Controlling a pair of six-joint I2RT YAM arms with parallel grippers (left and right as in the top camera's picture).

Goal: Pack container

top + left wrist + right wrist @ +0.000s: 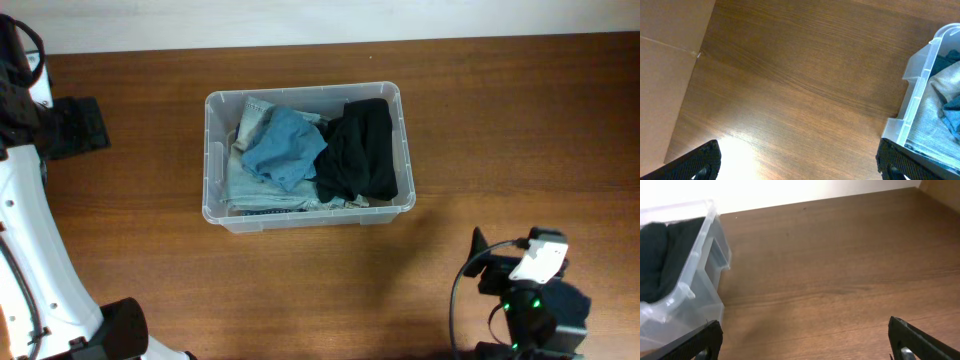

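Container (300, 90) lies well apart from left hand (800, 161) and right hand (805, 339), both spread wide and empty

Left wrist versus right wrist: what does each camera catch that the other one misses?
Only the left wrist: pale blue and grey fabric in the large clear plastic rectangular container, plus a tan cardboard-like surface at the left. Only the right wrist: a black garment in it, and a white wall. Both: the container, the brown wooden table, each camera's own jaws open, empty.
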